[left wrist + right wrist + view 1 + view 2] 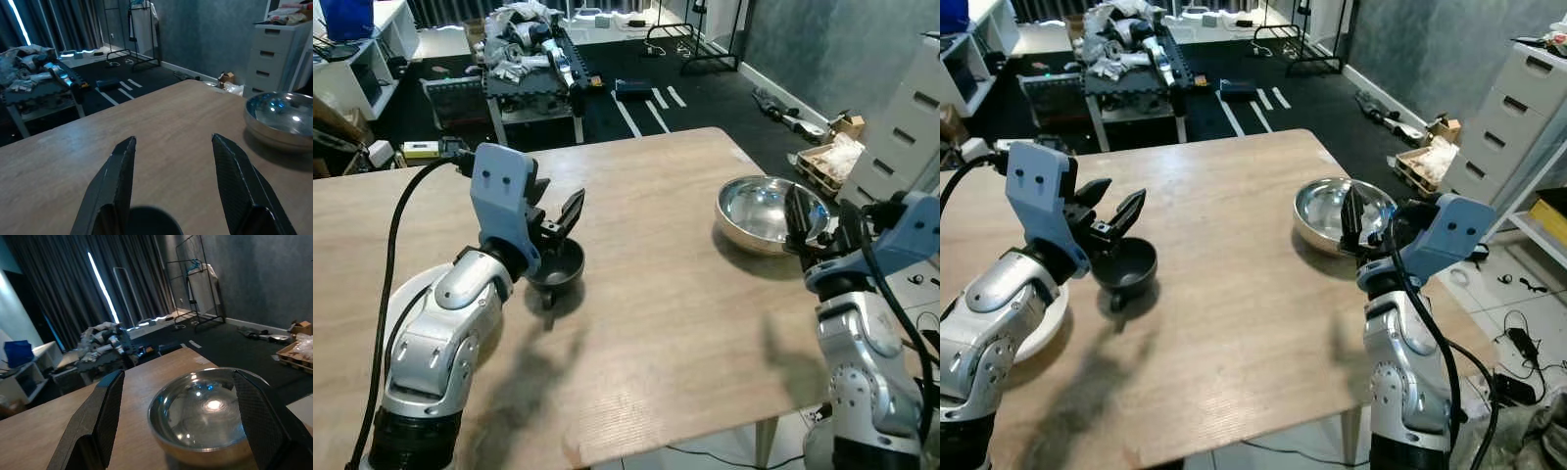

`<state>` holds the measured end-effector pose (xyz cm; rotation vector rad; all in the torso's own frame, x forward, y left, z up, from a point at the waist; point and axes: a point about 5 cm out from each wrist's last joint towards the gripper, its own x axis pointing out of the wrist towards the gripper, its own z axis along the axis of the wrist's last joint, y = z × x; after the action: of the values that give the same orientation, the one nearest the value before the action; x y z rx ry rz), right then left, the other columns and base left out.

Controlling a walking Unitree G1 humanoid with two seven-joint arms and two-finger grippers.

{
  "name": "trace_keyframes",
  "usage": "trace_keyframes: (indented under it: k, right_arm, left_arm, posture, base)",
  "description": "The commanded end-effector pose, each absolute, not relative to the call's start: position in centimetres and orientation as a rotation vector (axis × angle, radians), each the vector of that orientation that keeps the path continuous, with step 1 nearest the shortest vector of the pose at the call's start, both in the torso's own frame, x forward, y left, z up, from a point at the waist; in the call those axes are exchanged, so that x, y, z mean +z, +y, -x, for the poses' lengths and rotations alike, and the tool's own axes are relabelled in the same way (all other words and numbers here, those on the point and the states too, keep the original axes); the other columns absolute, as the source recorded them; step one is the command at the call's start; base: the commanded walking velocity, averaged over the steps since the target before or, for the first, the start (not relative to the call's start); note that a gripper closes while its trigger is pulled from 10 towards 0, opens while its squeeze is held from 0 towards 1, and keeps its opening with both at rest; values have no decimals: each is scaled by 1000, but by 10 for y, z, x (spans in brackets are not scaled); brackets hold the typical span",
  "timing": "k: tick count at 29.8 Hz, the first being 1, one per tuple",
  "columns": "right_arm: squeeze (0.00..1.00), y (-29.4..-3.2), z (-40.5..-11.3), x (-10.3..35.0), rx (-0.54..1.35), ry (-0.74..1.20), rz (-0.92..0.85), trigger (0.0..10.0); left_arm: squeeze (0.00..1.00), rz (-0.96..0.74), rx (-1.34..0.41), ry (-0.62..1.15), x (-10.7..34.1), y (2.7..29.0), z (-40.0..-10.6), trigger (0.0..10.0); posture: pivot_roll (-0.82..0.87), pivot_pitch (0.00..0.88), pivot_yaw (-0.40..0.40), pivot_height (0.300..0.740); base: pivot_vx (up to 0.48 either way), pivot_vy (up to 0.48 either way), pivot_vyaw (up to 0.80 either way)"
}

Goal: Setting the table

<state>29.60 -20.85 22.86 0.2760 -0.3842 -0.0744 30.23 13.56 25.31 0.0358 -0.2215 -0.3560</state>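
Both my grippers hang spread over the pale wooden table [656, 323]

My left gripper [555, 217] sits wide apart just above the small dark round bowl [558, 266], which rests toward the table's left side, beside a white plate [1038, 333] at the left edge. My right gripper [1363, 217] is spread wide just short of the shiny steel bowl [766, 211] near the far right corner

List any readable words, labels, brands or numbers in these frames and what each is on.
None can be read.
Yellow item on the floor past the table: any print is too small and blurred.
Cardboard box by the wall: no legible marking.
Steel bowl, dark bowl, both arms: no lettering visible.
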Motion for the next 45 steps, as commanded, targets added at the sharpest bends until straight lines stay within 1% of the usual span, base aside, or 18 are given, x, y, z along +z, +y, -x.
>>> trace_keyframes:
  k: [1,17,22,25,45]
  right_arm:
    - [0,-211,-296,223,-85,-357,-271,10000]
    - [0,-210,-296,222,-86,-354,-267,10000]
    - [0,-210,-296,222,-81,-352,-268,10000]
    - [0,-210,-296,222,-80,-350,-268,10000]
    - [0,-210,-296,219,-77,-336,-273,10000]
  left_arm:
    - [0,-40,-339,-208,250,139,-303,10000]
    - [0,-36,-338,-209,251,138,-303,10000]
    - [0,-32,-335,-209,250,138,-304,10000]
    - [0,-29,-336,-208,250,138,-304,10000]
    - [0,-22,-346,-192,245,136,-305,10000]
  posture:
    - [-65,0,82,740]
    - [-65,0,83,740]
    - [-66,0,83,740]
    - [-66,0,83,740]
    - [-69,0,84,740]
  base:
    - [-368,0,0]
    - [-362,0,0]
    - [-108,0,0]
    - [0,0,-519]
    - [0,0,-800]
